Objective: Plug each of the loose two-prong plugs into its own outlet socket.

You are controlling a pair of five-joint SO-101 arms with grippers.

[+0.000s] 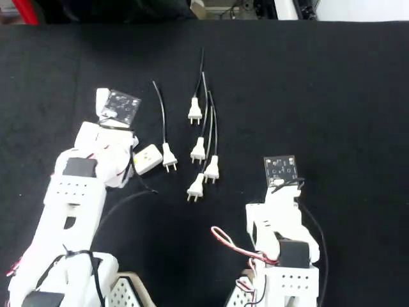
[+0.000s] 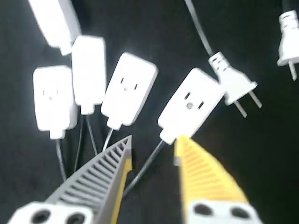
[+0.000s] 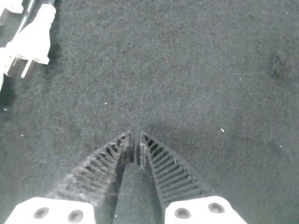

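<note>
Several white outlet sockets fan out in the left wrist view, among them one [image 2: 188, 105] just beyond my left gripper [image 2: 154, 141] and another [image 2: 129, 88] beside it. The left gripper is open, and that near socket's cord runs between its grey finger [image 2: 108, 171] and yellow finger [image 2: 202, 176]. A two-prong plug [image 2: 233, 84] lies right beside that socket. In the high view one socket [image 1: 147, 158] shows by the left arm [image 1: 77, 192], with several loose plugs [image 1: 198, 150] in the table's middle. My right gripper [image 3: 135, 138] is shut on nothing over bare cloth, with a plug [image 3: 31, 44] off to one side.
Black cloth [image 1: 332, 96] covers the table. The plugs' thin cords [image 1: 208, 96] trail toward the far edge. The right arm [image 1: 281, 224] stands at the near right, with open cloth to its right and beyond it.
</note>
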